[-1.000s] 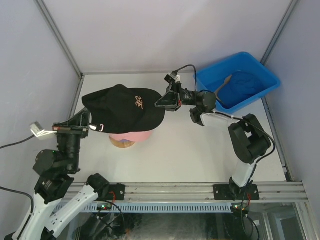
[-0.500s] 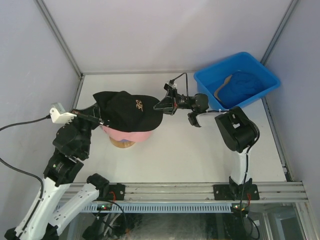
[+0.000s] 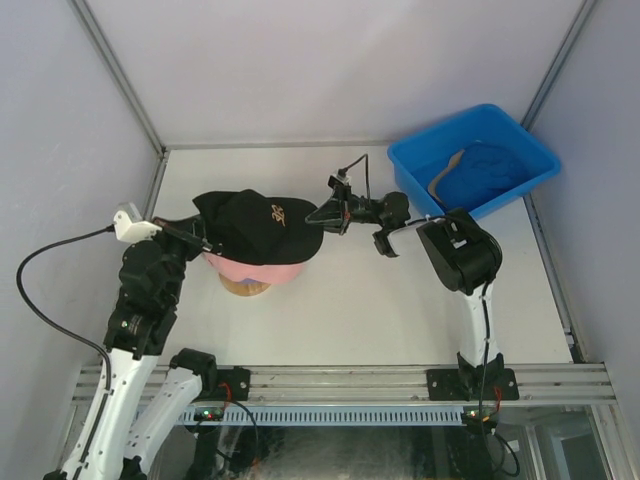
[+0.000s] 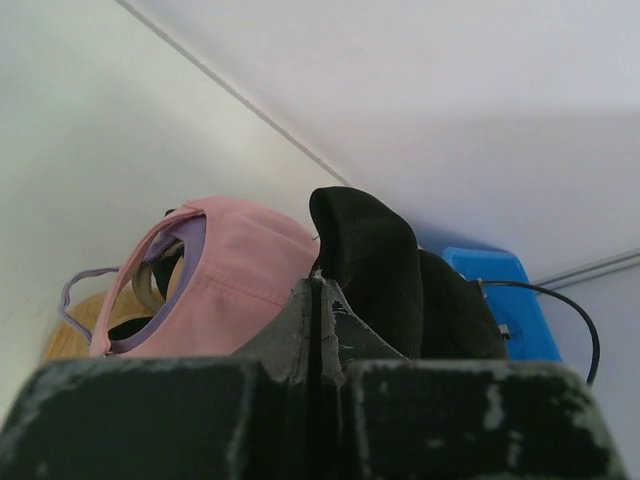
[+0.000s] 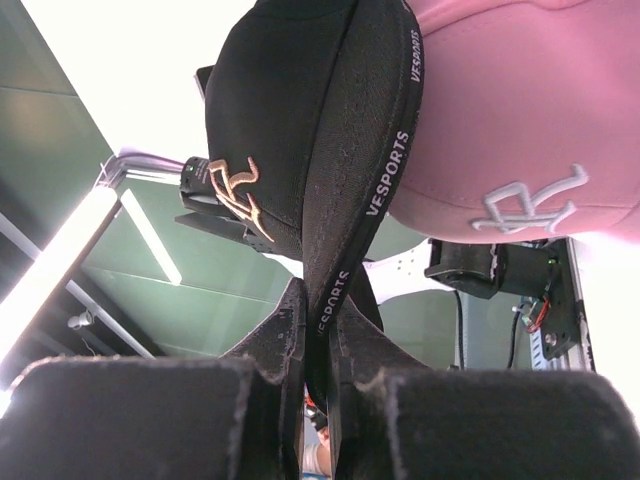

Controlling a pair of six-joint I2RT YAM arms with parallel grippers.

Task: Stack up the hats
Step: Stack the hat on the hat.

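The black hat (image 3: pixel 262 224) with a gold embroidered logo is held over the pink hat (image 3: pixel 256 270), which sits on the wooden stand (image 3: pixel 245 287). My left gripper (image 3: pixel 205 240) is shut on the black hat's back edge. My right gripper (image 3: pixel 318 213) is shut on its brim. In the left wrist view the left gripper (image 4: pixel 322 286) pinches dark fabric, with the pink hat (image 4: pixel 235 290) and a purple hat's lining (image 4: pixel 192 232) beneath it and the black hat (image 4: pixel 385 265) beside. In the right wrist view the right gripper (image 5: pixel 320 300) clamps the black hat's (image 5: pixel 285 95) lettered brim edge, beside the pink hat (image 5: pixel 520 120).
A blue plastic bin (image 3: pixel 417 161) stands at the back right, holding a blue hat (image 3: pixel 492 168) and a tan brim (image 3: pixel 444 181). The bin (image 4: pixel 498 300) also shows in the left wrist view. Grey walls enclose the white table (image 3: pixel 340 310) on three sides.
Both grippers have come down and inward with the black hat. It was held stretched above the pink hat and is now held lower over it. The left arm has swung in toward the stand.
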